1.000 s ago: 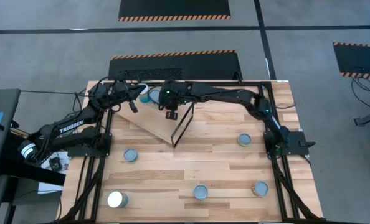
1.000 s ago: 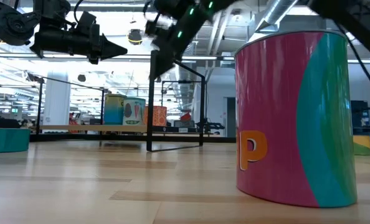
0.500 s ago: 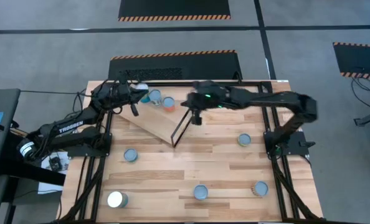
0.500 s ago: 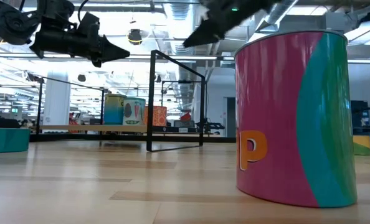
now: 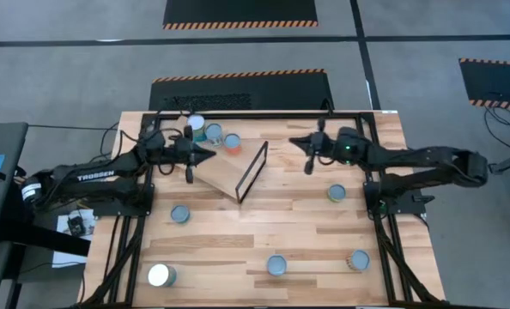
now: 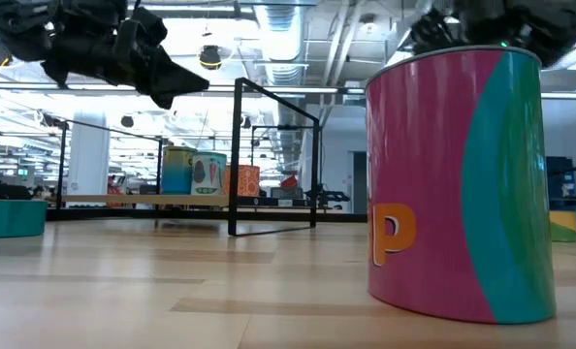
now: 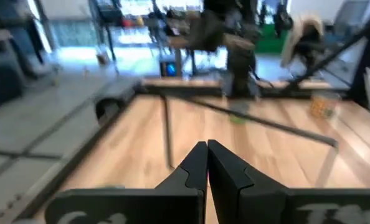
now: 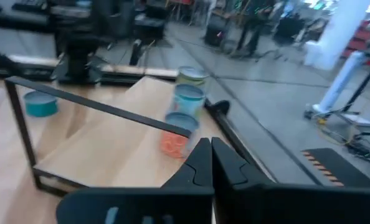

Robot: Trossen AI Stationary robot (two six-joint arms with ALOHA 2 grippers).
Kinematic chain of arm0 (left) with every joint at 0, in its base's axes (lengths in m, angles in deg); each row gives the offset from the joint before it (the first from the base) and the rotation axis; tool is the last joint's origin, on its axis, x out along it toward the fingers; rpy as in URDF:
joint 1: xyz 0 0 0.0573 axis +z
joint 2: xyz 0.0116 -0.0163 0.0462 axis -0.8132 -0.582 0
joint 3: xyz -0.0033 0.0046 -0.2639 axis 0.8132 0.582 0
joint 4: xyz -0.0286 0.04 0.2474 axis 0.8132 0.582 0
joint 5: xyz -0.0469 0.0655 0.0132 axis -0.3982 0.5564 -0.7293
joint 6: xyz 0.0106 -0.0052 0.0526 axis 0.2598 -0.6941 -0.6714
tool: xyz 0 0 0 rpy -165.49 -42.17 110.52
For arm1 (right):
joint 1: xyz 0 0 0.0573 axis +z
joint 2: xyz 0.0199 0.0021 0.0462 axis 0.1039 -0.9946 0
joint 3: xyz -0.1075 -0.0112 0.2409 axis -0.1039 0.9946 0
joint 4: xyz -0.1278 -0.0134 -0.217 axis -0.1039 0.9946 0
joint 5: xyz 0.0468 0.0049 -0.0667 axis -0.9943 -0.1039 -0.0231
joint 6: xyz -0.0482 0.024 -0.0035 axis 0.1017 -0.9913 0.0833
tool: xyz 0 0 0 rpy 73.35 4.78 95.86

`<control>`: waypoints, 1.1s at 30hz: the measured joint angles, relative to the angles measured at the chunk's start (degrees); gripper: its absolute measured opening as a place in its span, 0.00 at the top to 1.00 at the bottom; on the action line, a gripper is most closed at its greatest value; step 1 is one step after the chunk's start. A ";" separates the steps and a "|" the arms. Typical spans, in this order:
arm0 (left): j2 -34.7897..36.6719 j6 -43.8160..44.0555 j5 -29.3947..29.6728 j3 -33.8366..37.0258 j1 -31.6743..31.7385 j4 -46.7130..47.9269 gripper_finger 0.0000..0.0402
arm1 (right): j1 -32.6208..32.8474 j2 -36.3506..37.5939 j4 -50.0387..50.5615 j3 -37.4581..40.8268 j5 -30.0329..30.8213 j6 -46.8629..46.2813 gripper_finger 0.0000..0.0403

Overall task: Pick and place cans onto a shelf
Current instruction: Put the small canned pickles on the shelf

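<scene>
The shelf is a light-wood board lying askew at the table's far middle, with a black frame at its right end. Three cans stand on their bases on its far end: a pale-topped one, a blue-topped one and an orange one. My left gripper hovers shut over the board, pointing right. My right gripper hovers shut to the right of the frame, pointing left toward the cans. Neither holds anything.
Loose cans stand on the tabletop: one at left middle, a white-topped one at near left, one at near centre, one at near right and one at right middle. A pink-and-teal can fills the low view's right.
My right gripper has drawn back from over the shelf toward the table's right edge, past the black frame, tipping from pointing down to nearly level. The orange can it stood over now stands with the other two cans on the shelf. My left gripper has swung toward the near edge, over the board.
</scene>
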 joint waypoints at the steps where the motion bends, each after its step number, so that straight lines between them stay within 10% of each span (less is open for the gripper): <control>1: 0.00 0.16 1.84 -0.54 -1.73 2.33 1.00 | -1.49 1.16 -1.57 1.69 -1.18 -0.17 0.99; 9: -0.13 6.40 25.00 -9.54 -18.66 29.64 1.00 | -14.08 3.38 -6.23 6.08 -16.73 -1.17 0.99; 17: -0.11 35.14 37.06 -18.24 -34.65 60.63 1.00 | -22.28 1.69 -13.11 6.08 -27.19 -0.93 0.99; 33: -6.54 58.43 39.28 -19.29 -52.34 69.58 0.78 | -27.39 1.69 -22.54 6.06 -27.86 -1.21 0.98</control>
